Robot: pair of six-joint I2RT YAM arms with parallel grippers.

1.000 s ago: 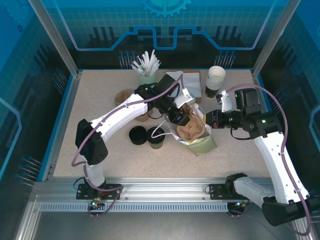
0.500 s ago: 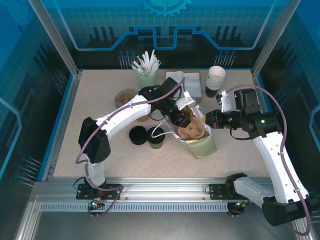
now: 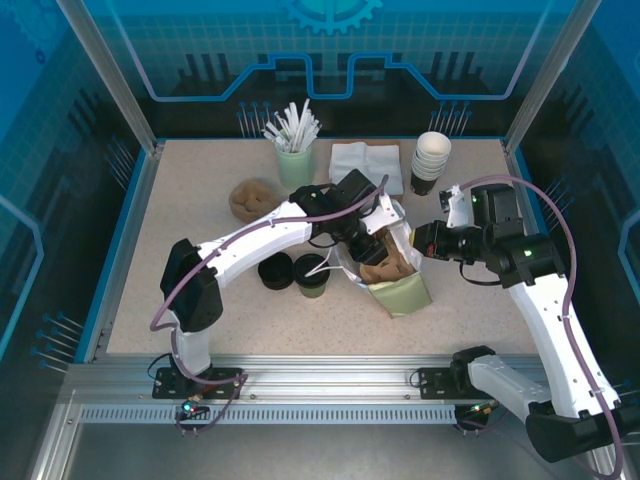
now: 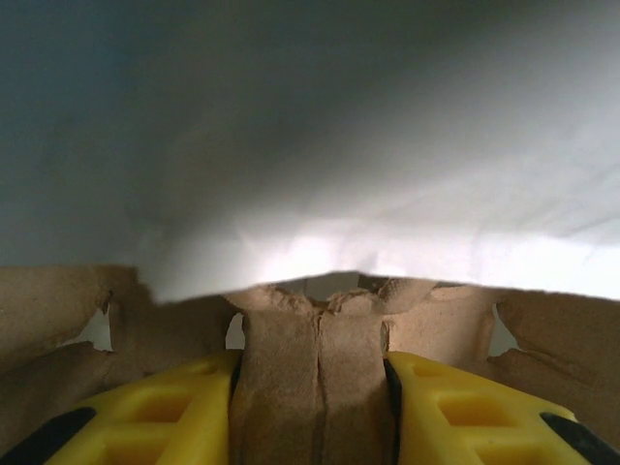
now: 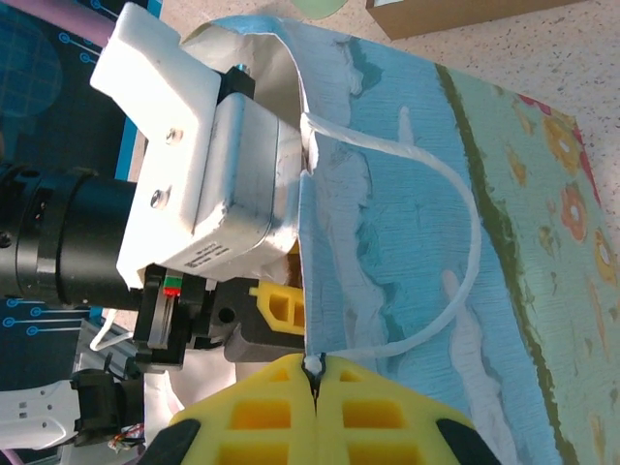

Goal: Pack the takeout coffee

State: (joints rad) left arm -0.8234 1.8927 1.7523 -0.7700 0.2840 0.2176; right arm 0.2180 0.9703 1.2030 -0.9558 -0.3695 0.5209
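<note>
— Where is the coffee cup?

— The coffee cup [image 3: 313, 284] stands upright on the table [image 3: 190, 210], just left of the paper bag [image 3: 405, 292] and outside it. Its side is olive green and its top looks dark. One white handle loop of the bag crosses it in the overhead view. A round black lid [image 3: 275, 271] lies just beside the cup on its left; whether the two touch cannot be told.

— What is the left gripper doing?

— The left gripper [image 4: 310, 383] is down inside the mouth of the bag. Its yellow fingers [image 4: 184, 412] are clamped on either side of a ridge of a brown cardboard tray [image 4: 315, 339], with the bag's white inner wall right above it.

— And the right one?

— The right gripper [image 5: 315, 380] is pressed fully together on the rim of the bag, where the white handle [image 5: 455, 223] joins the paper. From the overhead view it holds the bag's right edge, and the bag leans with its mouth up and its pale green side toward the near edge.

— Anything else on the table?

— At the back, a pale green tumbler of white sticks [image 3: 295, 150], a white napkin pile [image 3: 362, 160] and a stack of white cups [image 3: 432, 155]. A second brown tray [image 3: 252, 198] sits left of the arm, well apart from the bag.
</note>
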